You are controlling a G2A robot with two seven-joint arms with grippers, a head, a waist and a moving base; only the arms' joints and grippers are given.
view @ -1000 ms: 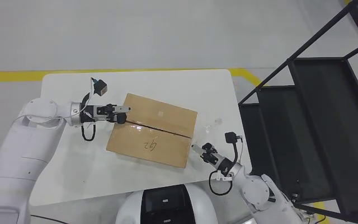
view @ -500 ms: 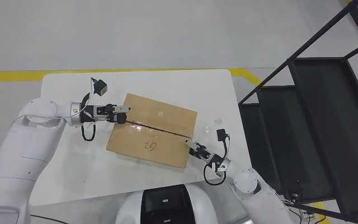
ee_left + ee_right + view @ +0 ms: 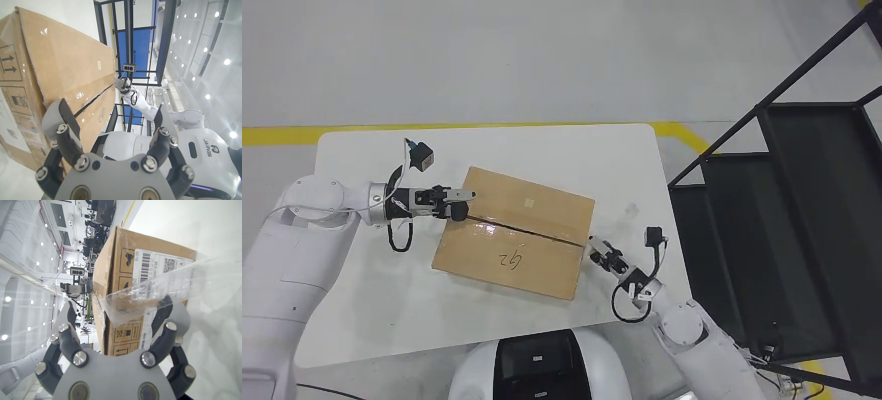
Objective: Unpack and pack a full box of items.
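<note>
Top view gives us a closed brown cardboard box [image 3: 517, 232] lying askew near the middle of the white tabletop [image 3: 372, 300], its two top flaps meeting along a taped centre seam [image 3: 532, 232]. Our left tool [image 3: 456, 204] sits at one end of that seam, spread wide and empty, with one finger just beside the box's top edge. Our right tool [image 3: 596, 250] is at the opposite end, also spread wide. In its wrist view a loose strip of clear packing tape [image 3: 143, 294] stands off the box's end wall and lies across one finger, though we cannot tell whether it is stuck there. We judge the unpacking to be at its very start: the seal is being stripped and the flaps are not yet lifted. Next, we would need the right tool to close on the free tape end and draw it along the seam, while the left tool steadies the box against sliding.
</note>
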